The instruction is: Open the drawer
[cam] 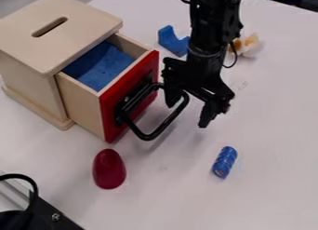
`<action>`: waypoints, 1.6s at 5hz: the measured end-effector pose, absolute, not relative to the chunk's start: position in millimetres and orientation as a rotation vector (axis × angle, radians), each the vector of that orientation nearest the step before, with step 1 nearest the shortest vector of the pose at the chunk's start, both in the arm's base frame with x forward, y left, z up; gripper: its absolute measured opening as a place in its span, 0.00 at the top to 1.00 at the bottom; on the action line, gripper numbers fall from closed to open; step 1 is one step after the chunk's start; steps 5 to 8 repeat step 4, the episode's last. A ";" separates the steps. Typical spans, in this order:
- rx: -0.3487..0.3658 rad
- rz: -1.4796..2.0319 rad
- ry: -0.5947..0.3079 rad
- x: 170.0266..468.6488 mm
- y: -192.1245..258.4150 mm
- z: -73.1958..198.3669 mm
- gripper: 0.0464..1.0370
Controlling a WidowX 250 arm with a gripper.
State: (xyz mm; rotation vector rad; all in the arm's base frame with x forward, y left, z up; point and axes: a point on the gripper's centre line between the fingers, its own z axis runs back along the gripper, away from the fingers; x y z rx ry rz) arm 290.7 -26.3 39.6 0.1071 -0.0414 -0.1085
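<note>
Jaws hang parted over a white tabletop [279,131], beside the open drawer [82,103].

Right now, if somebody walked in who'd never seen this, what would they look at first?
Probably the bright red front of the open drawer, left of the middle, with its big black handle. Next, the black robot arm hanging beside it from the top edge. Then the dark red egg shape below the drawer.

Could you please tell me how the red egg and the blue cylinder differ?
The red egg is plain, while the blue cylinder is patterned. The egg is rounded and stouter; the cylinder is straighter-sided and slimmer. The egg lies nearer the drawer than the cylinder does. Both rest on the table.
</note>
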 end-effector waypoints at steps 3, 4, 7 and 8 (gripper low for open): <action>0.133 -0.078 -0.243 291.4 -30.9 114.9 0.04; 0.130 -0.082 -0.262 292.6 -33.0 120.1 0.04; 0.130 -0.082 -0.262 292.6 -33.0 120.1 0.04; 0.130 -0.082 -0.262 292.6 -33.0 120.1 0.04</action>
